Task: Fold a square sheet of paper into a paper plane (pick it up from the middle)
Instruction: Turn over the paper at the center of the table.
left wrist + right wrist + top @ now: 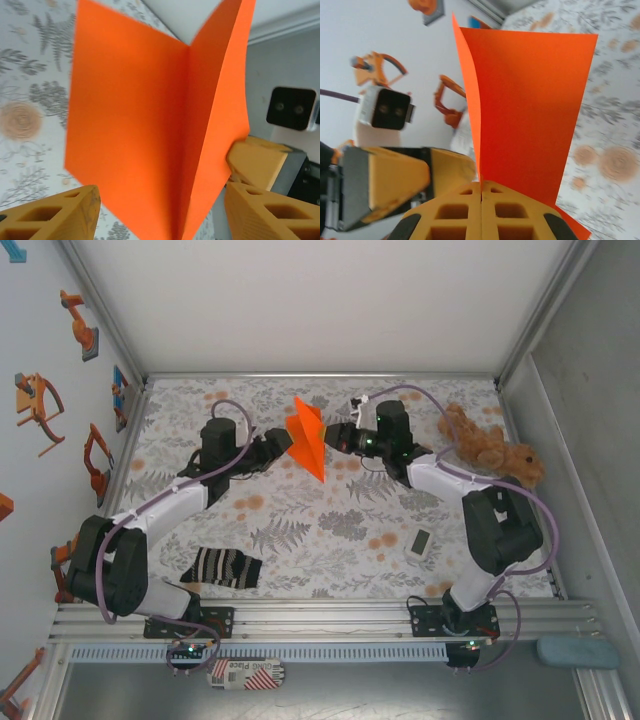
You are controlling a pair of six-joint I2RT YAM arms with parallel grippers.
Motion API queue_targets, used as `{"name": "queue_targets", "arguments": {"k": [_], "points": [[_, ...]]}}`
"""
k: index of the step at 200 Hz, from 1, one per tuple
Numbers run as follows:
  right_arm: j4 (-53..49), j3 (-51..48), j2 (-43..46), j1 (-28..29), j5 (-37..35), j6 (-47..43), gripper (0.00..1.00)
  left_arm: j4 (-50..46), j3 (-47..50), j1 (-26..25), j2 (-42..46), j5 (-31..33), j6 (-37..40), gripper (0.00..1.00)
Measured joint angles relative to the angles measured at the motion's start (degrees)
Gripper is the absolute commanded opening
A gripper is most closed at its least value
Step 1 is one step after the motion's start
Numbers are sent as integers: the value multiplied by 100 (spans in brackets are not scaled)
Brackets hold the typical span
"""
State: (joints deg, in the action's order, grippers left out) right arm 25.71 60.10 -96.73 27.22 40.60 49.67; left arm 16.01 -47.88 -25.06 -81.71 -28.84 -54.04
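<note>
Two grippers meet above the middle of the table (330,530). The right gripper (481,192) is clamped tight on the lower edge of the orange paper (308,440), holding it up in the air, folded into a V along one crease. The left gripper (160,210) stands wide, a finger to either side of the sheet. A striped sock (222,567) lies near the front edge.

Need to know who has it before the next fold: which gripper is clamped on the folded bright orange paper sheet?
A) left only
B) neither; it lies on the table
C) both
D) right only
D: the right gripper has its fingers pressed shut on the edge of the folded bright orange paper sheet, while the left gripper stands open with a finger on either side of it.
</note>
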Motion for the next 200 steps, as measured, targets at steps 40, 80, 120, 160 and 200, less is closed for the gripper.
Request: {"name": "queue_targets", "arguments": {"k": [40,80,120,160,200], "points": [[673,33,-13,0,341,881,0,313,-232,-243,-7,-238,0,64],[981,57,-13,0,527,1311,0,553,-452,-323,-63,-402,17,51],[1172,57,-22,-2,612,1554,0,745,-474,-348,-238,-660,42,44],[1274,57,-22,-33,638,1687,0,765,-551,-352,-286,-975,42,39],[1403,55,-22,-81,638,1825,0,883,-562,-352,-284,-1025,24,33]]}}
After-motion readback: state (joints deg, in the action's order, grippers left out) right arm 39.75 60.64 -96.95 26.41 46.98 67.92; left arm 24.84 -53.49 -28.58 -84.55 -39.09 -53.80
